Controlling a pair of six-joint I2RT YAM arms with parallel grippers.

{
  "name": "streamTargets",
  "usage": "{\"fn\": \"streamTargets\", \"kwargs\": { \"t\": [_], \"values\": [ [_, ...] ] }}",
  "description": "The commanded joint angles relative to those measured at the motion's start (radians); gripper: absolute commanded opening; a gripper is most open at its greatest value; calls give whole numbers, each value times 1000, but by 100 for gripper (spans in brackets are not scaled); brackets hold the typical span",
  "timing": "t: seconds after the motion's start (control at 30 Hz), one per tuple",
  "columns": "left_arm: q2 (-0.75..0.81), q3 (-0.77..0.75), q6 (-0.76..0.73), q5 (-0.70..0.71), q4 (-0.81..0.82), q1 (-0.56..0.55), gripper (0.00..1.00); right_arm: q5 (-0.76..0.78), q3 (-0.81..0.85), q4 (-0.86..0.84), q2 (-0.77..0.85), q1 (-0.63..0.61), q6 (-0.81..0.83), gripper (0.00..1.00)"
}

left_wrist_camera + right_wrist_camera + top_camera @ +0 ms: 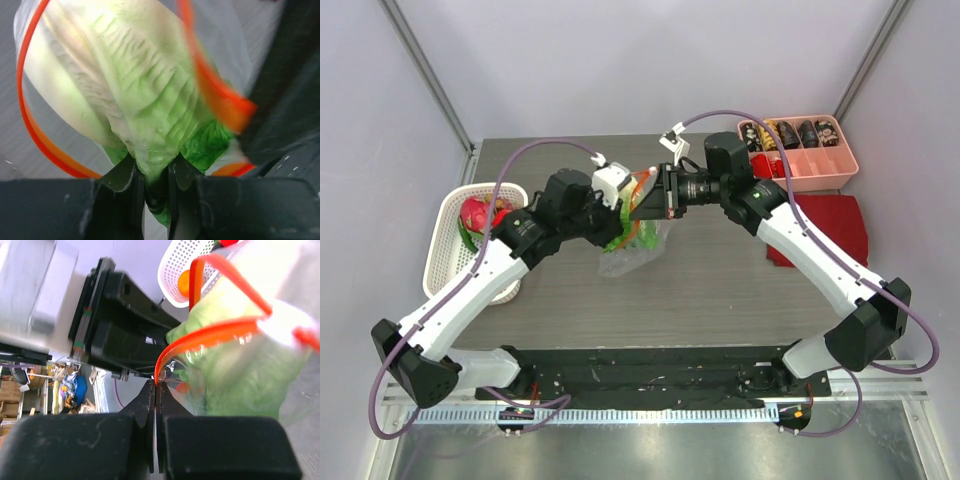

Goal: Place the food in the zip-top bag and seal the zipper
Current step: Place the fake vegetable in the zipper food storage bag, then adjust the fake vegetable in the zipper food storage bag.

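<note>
The zip-top bag (638,250) hangs over the table's middle, its orange-red zipper (29,120) spread into an open loop. My left gripper (156,176) is shut on the leafy end of the green lettuce head (125,85), whose stem end sits inside the bag's mouth. In the top view the left gripper (623,212) and right gripper (644,200) meet at the bag's top. My right gripper (156,386) is shut on the bag's mouth edge by the zipper (210,335); the lettuce (235,385) shows through the plastic. A small orange fruit (183,283) lies in the white basket.
A white basket (448,250) at the left holds a pink dragon fruit (475,213). A pink compartment tray (815,165) stands at the back right. A dark red cloth (835,228) lies in front of it, under the right arm.
</note>
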State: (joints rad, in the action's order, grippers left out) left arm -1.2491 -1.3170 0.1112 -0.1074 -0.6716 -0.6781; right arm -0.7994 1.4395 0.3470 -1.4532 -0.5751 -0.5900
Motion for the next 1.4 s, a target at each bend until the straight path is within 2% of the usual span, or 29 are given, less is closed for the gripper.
{"fn": "streamTargets", "kwargs": {
  "t": [0.0, 0.07, 0.17, 0.2, 0.23, 0.33, 0.4, 0.43, 0.5, 0.53, 0.6, 0.67, 0.73, 0.97, 1.07, 1.1, 1.13, 1.17, 1.2, 1.27, 1.3, 1.37],
  "values": [
    [-50, -54, -289, 87, -204, -106, 3, -37, 19, -75, 14, 11, -30, 1],
    [-81, -74, -292, 49, -244, -107, 5, -43, 18, -98, 8, 8, -44, 1],
    [-67, -65, -245, 9, -238, -100, 19, -60, 3, -123, 8, 6, -73, 1],
    [-58, -61, -205, -27, -235, -81, 25, -61, -2, -123, 14, 4, -71, 1],
    [-49, -50, -182, -37, -211, -71, 40, -63, -7, -121, 20, 6, -67, 1],
    [-1, 1, -118, -116, -174, -11, 58, -66, -27, -114, 42, 7, -54, 1],
    [20, 22, -73, -173, -154, 27, 66, -69, -48, -115, 53, 6, -54, 1],
    [23, 24, -55, -277, -154, 75, 67, -67, -56, -115, 60, 7, -51, 1],
    [48, 25, -30, -351, -149, 116, 70, -67, -76, -115, 68, 7, -47, 1],
    [59, 32, 2, -433, -137, 176, 71, -67, -80, -114, 74, 6, -47, 1],
    [114, 54, 40, -503, -82, 237, 73, -64, -90, -115, 79, 6, -47, 1],
    [152, 84, 103, -538, -24, 312, 74, -64, -93, -120, 82, 6, -42, 1],
    [195, 104, 130, -560, 3, 342, 74, -66, -93, -121, 80, 8, -41, 1],
    [231, 148, 231, -629, 67, 356, 72, -64, -94, -134, 73, 6, -41, 1],
    [232, 165, 245, -516, 70, 361, 65, -73, -96, -144, 74, 6, -36, 1],
    [228, 168, 248, -459, 60, 368, 54, -80, -94, -144, 77, 7, -30, 1],
    [220, 180, 261, -436, 56, 399, 50, -83, -96, -144, 79, 6, -28, 1],
    [200, 188, 278, -430, 53, 417, 40, -84, -97, -144, 83, 6, -27, 1],
    [189, 199, 322, -436, 58, 437, 36, -86, -100, -152, 89, 6, -24, 1],
    [175, 245, 369, -501, 98, 495, 34, -99, -103, -155, 94, 7, -16, 1],
    [177, 286, 418, -565, 125, 520, 34, -113, -105, -155, 97, 8, -5, 1],
    [203, 324, 461, -592, 220, 525, 38, -129, -103, -155, 102, 6, 10, 1]
  ]
}}
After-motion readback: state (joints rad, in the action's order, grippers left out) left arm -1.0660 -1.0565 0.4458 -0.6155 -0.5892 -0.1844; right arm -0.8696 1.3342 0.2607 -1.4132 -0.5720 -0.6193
